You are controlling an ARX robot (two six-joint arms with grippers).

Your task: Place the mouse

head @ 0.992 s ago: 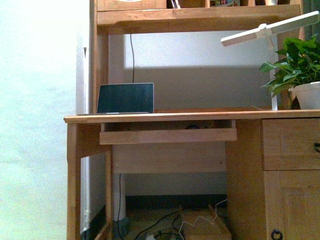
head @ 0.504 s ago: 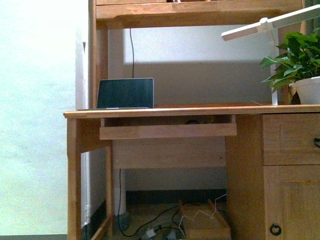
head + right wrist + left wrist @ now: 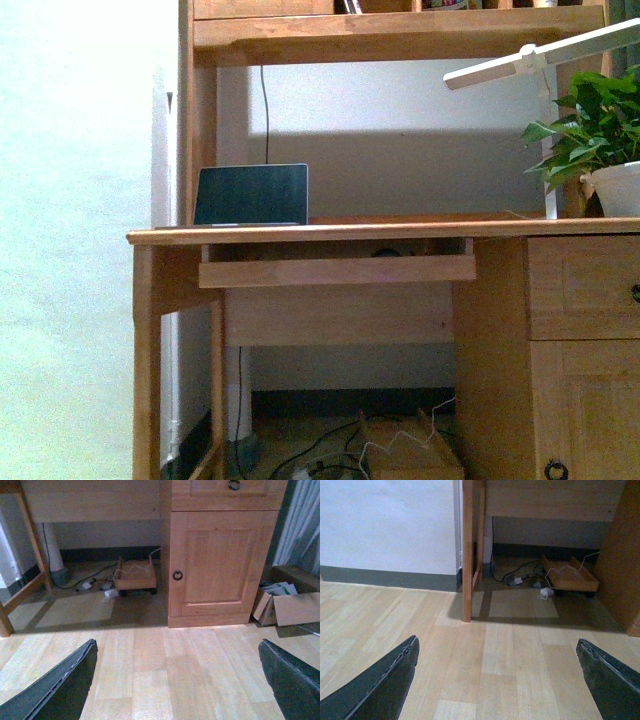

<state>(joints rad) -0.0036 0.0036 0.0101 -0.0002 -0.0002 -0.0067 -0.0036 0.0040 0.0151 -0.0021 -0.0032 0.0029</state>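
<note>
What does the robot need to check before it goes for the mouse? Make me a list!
1. Mouse found: cannot tell. A small dark shape, likely the mouse, peeks over the pull-out tray, mostly hidden.
2. Left gripper open and empty: ok.
3. Right gripper open and empty: ok.
4. Arms up at tray height: not ok. Both wrist views show only the floor and the bottom of the desk.
5. Tray pulled out for reaching: not ok.
</note>
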